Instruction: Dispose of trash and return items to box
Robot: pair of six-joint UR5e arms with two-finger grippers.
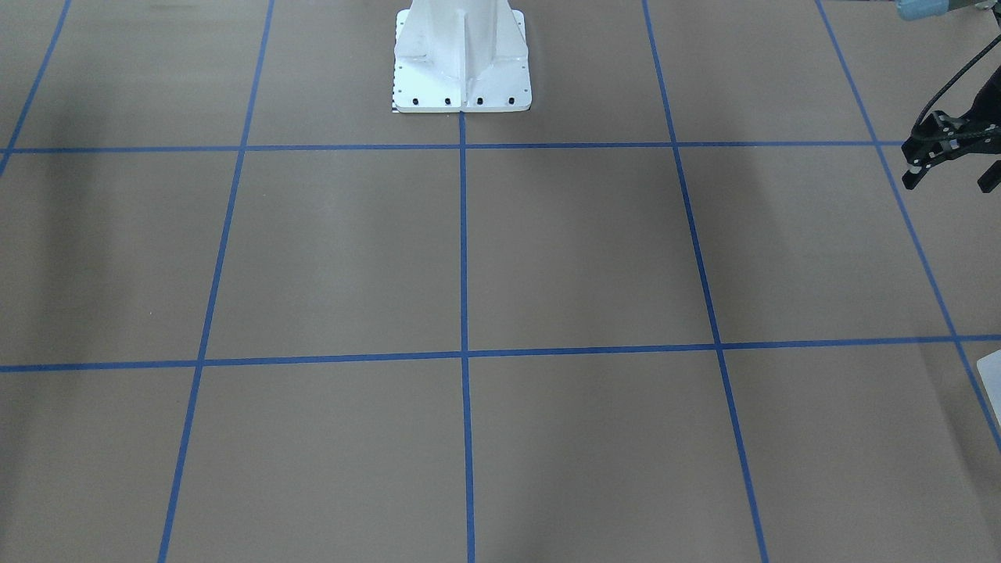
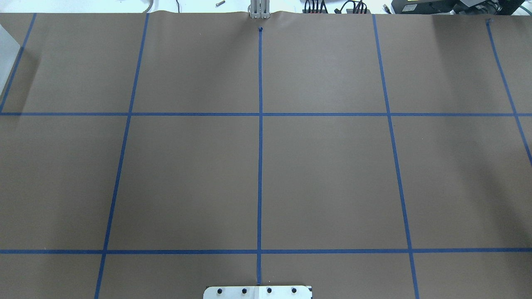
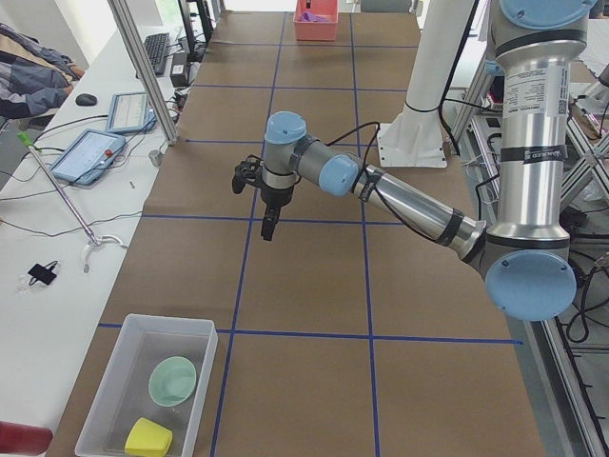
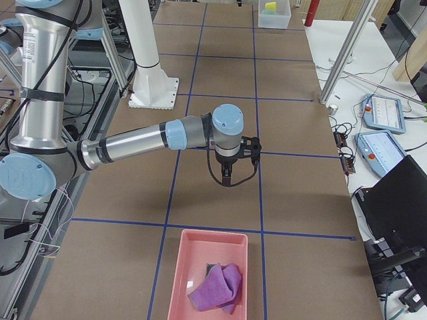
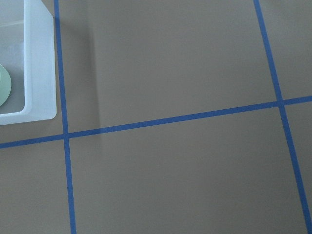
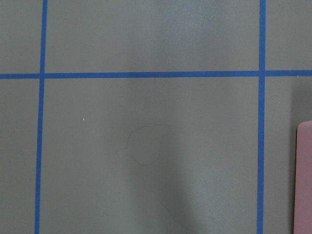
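A clear plastic box [image 3: 107, 381] at the table's left end holds a mint green bowl [image 3: 172, 380] and a yellow item [image 3: 148, 437]. It also shows in the left wrist view [image 5: 40, 63] and far off in the exterior right view [image 4: 274, 15]. A pink tray [image 4: 180, 277] at the right end holds a purple cloth [image 4: 217, 287]. My left gripper [image 1: 948, 184] hangs open and empty above the table, short of the box. My right gripper [image 4: 227, 177] hangs above the table before the pink tray, nothing seen in it. It is open.
The brown table [image 2: 324, 174] carries a blue tape grid. The white robot base [image 1: 461, 62] stands at its near edge. Tablets [image 3: 90, 152] and cables lie on the side bench. The pink tray's edge shows in the right wrist view [image 6: 305, 175].
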